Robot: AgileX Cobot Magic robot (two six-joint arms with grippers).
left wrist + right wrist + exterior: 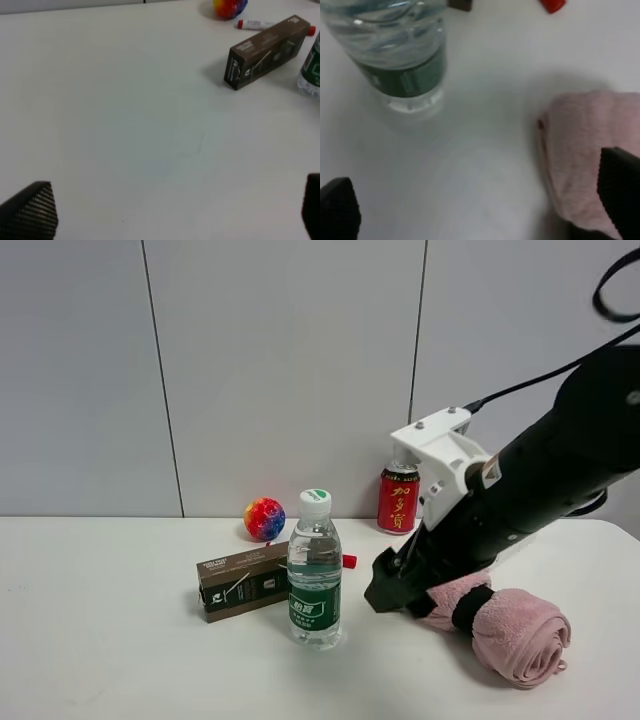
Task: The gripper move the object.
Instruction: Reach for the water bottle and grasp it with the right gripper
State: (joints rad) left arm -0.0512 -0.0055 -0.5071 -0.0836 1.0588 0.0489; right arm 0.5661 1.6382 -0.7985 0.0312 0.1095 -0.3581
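Observation:
The clear water bottle (315,575) with a green label and white cap stands upright on the white table (100,640). My right gripper (388,592) hangs low just to the right of it, apart from it. In the right wrist view the bottle (395,50) stands ahead of the open gripper (480,205), with nothing between the fingertips (337,210). My left gripper (170,215) is open and empty over bare table; of the bottle, only the edge (312,70) shows in the left wrist view. The left gripper is out of the exterior view.
A brown box (243,580) lies just left of the bottle, with a red-capped marker (349,561) behind it. A colourful ball (264,518) and a red can (398,498) stand by the wall. A rolled pink towel (510,625) lies under the right arm.

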